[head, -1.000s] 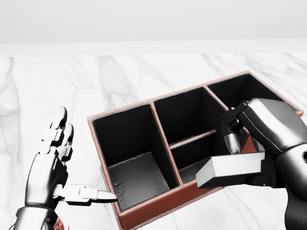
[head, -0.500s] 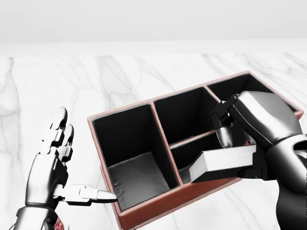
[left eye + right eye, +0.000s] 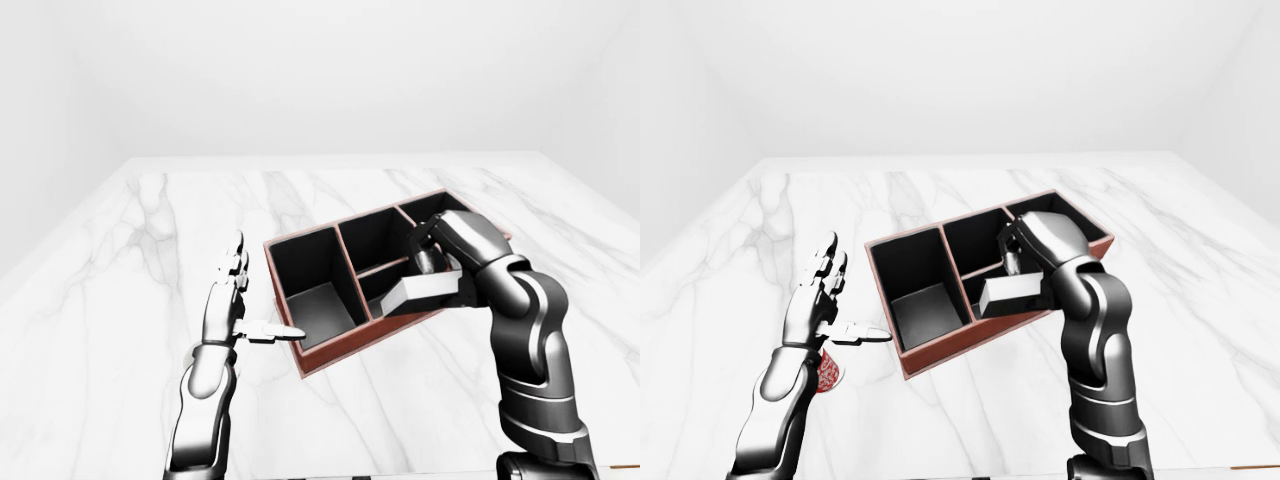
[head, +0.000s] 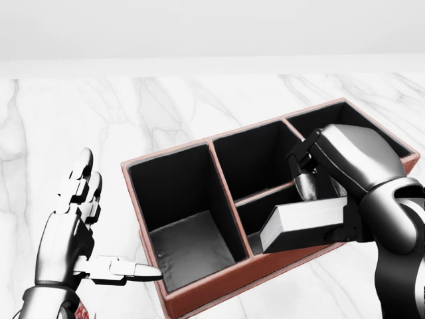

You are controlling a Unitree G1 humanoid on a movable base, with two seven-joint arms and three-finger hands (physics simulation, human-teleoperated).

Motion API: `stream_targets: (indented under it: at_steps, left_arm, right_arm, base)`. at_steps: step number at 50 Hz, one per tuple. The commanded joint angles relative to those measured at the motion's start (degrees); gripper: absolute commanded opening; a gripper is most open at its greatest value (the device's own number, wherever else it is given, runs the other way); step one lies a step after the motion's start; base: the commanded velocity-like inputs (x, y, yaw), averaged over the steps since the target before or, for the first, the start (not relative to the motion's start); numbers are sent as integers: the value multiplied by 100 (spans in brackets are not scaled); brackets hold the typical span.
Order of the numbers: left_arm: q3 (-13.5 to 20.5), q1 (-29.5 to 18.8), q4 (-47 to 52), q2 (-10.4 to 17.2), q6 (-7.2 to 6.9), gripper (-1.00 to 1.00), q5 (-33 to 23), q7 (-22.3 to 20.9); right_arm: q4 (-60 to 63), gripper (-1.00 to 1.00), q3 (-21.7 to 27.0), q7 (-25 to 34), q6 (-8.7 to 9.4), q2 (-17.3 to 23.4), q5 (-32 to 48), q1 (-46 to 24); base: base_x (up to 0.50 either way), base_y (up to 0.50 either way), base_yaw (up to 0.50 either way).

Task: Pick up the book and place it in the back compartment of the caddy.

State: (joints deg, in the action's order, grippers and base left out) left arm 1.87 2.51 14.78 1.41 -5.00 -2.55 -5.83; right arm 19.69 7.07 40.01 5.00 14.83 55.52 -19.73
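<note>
Since a second earlier, the right hand (image 4: 332, 199) had carried the book (image 4: 302, 226) toward 10 o'clock, fingers clamped on it, over the caddy (image 4: 199, 292) and its small near compartment. All compartments looked empty. Left hand (image 4: 76, 232) stood open at 9 o'clock beside the caddy on the marble table (image 4: 66, 126).

**No readable text in any view**

Checked all three views for writing. The book (image 4: 304, 224) shows only a plain pale page edge and a dark cover; no title or print can be made out. The caddy (image 4: 219, 279) has bare reddish walls and dark compartments, with no label or brand. A small red-and-white patterned patch (image 3: 827, 371) sits by the left wrist, too small to read. The marble tabletop (image 3: 120, 300) carries veining only.
</note>
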Motion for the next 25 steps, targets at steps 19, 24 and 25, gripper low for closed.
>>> stream_targets:
  at_steps: [19,24,25]
  left_arm:
    - [-16,-18,-211,-2,0,100,-36,27]
    - [-7,-40,-292,4,0,100,-41,33]
    - [-8,-39,-280,3,0,100,-40,32]
  right_arm:
    - [-131,-100,-20,-1,0,-2,62,-242]
    - [-124,-100,-40,-1,0,-17,62,-271]
    - [-110,-100,-42,-1,0,-19,62,-277]
  base:
    - [0,0,0]
    - [0,0,0]
    - [0,0,0]
